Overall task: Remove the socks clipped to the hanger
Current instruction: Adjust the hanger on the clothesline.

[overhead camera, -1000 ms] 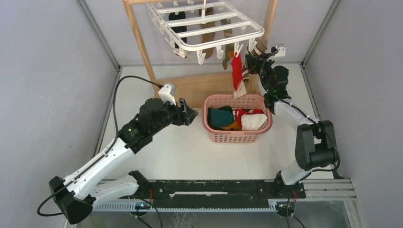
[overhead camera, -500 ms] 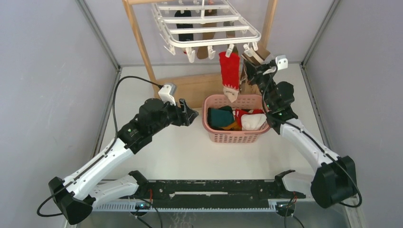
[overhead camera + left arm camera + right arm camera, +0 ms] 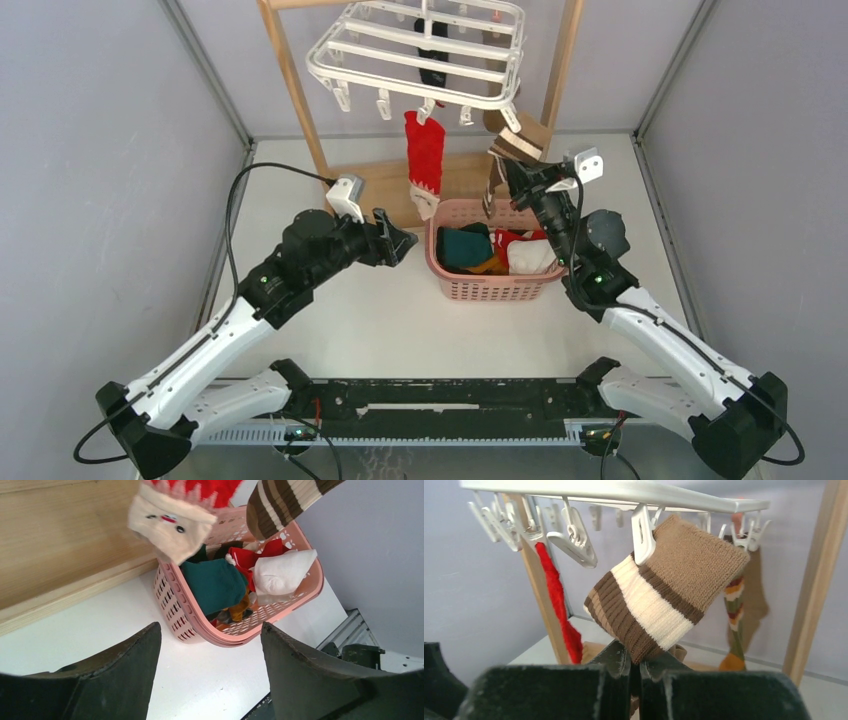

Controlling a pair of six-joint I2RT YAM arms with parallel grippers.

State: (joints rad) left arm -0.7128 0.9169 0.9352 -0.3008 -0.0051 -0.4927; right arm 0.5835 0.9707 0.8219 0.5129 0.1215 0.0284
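The hanger has swung left and tipped as my right hand draws back, pinched shut partway down the brown striped sock, which one white clip still holds. I'm mid-pull; next, I judge, a firmer tug toward the pink basket. The red sock hangs nearby, and my left hand waits wide open and empty above the surface.

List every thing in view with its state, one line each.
Hanger, hung on stand, partly loaded.
Striped sock, clipped to hanger, gripped partway down.
Red sock, clipped, hanging free.
Basket, upright, holding several socks.
Left gripper, open, empty.
Right gripper, shut on striped sock.
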